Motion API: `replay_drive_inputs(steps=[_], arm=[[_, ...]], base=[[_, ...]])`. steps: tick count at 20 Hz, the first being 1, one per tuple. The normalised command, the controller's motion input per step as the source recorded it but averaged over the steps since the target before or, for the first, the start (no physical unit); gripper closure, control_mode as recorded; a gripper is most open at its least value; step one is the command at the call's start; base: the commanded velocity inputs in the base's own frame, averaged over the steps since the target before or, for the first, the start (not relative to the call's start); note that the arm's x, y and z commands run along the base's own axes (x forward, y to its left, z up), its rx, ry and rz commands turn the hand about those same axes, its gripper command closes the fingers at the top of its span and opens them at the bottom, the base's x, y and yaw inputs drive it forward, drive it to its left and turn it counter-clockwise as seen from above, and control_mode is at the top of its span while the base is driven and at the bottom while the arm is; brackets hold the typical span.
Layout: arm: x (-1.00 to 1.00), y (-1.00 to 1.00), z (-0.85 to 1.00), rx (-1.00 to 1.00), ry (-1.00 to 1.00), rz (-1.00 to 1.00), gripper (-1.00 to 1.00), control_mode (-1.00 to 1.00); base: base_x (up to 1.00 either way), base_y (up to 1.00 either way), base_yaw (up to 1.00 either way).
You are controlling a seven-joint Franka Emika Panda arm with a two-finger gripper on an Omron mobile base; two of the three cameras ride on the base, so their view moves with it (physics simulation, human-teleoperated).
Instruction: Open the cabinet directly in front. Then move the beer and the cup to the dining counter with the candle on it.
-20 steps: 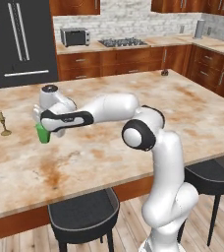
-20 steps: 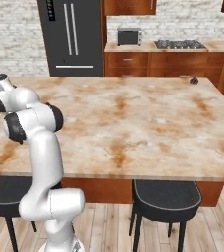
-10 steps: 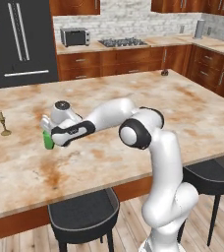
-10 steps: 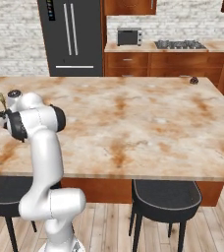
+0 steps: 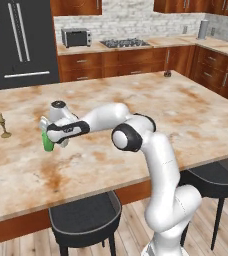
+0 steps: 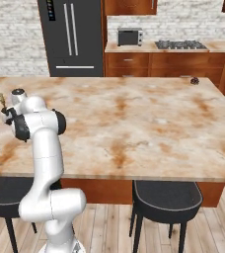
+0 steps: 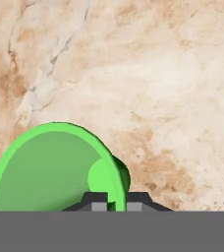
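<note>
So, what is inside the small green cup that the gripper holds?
The hand view looks into the bright green tapered cup: only its green wall and round bottom show, no contents. The gripper, pinching the rim, covers a small part.

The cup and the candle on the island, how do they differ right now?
The cup is bright green and wide, a tapered tumbler; the candle is a thin brass-coloured stick on a small round foot. The cup is pinched at its rim in the gripper, whose jaws are shut on it, while the candle stands free and untouched. Both are small and sit at the same end of the dining counter.
</note>
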Motion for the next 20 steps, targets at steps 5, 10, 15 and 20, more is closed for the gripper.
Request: replay_drive_inputs(steps=[5, 10, 15, 20], arm=[[0.04, 0.22, -0.01, -0.14, 0.15, 0.0, 1.0, -1.0], [0.0, 0.0, -0.02, -0.03, 0.0, 0.0, -1.0, -1.0], [0.0, 0.0, 0.0, 0.0, 0.0, 0.0, -1.0, -1.0], [0.0, 0.0, 0.42, 0.0, 0.0, 0.0, -1.0, -1.0]], base=[[0.0, 0.0, 0.0], [0.0, 0.0, 0.0], [0.0, 0.0, 0.0], [0.0, 0.0, 0.0]])
